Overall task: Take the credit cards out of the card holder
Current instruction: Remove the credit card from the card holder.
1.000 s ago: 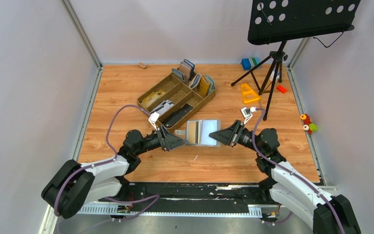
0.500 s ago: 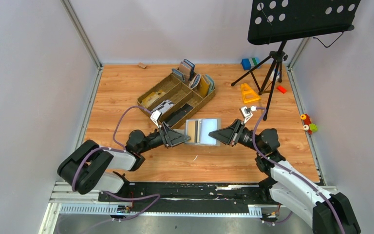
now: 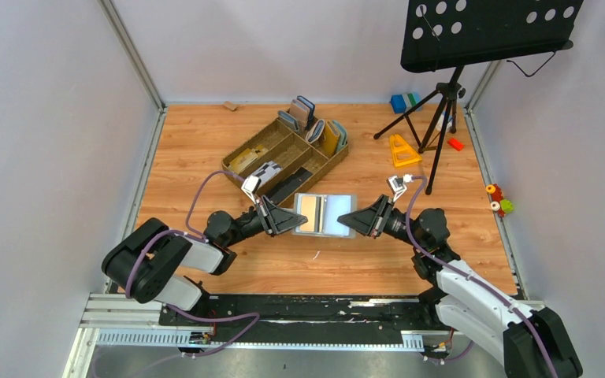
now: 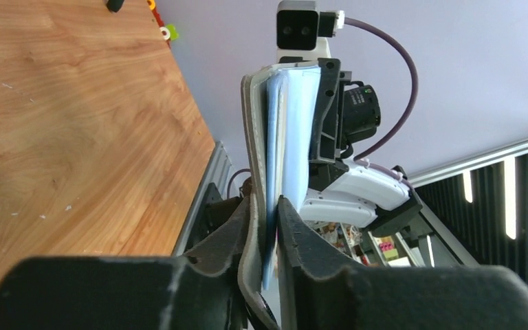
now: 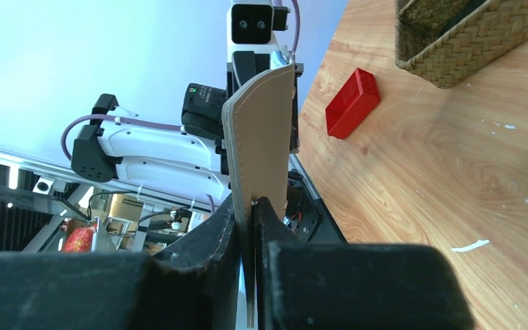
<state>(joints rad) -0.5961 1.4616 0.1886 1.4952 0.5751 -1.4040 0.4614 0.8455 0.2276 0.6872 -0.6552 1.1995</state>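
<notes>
Wooden table (image 3: 193, 146) — tray (image 3: 252, 142), red block (image 3: 455, 144)

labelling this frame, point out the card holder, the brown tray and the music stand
card holder (image 3: 336, 202): top external view, light blue inside face
brown tray (image 3: 270, 140): top external view, bare compartment floor
music stand (image 3: 480, 35): top external view, black perforated desk

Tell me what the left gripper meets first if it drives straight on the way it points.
The card holder, pinched by the left gripper; pushing on would likely shove it into the right gripper, facing from the opposite edge.
</notes>
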